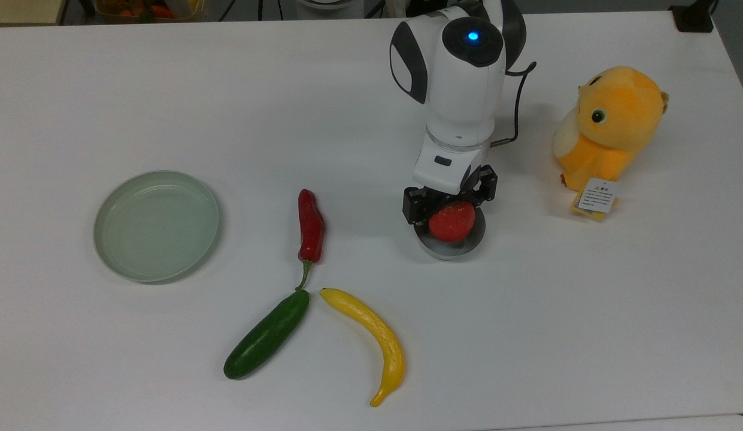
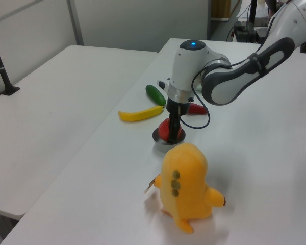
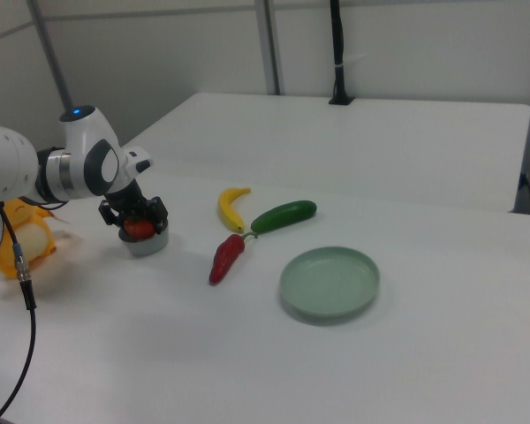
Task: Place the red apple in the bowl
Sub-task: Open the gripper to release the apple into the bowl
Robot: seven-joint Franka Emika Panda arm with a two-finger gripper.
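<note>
Gripping the red apple (image 1: 451,221) between its fingers, the claw (image 1: 450,211) held the fruit low inside the grey bowl (image 1: 452,247) on the white worktop (image 1: 167,90), near a red chili (image 1: 310,226) and orange plush toy (image 1: 610,123).

A white tabletop (image 1: 167,90) carries the scene, evenly lit, with soft shadows. A second white table (image 2: 56,97) stands beside it across a narrow gap, seen in the left view and the right view. A black post (image 3: 338,53) rises from that table's far edge, against a pale grey wall (image 3: 424,44) crossed by metal uprights (image 2: 74,23).
</note>
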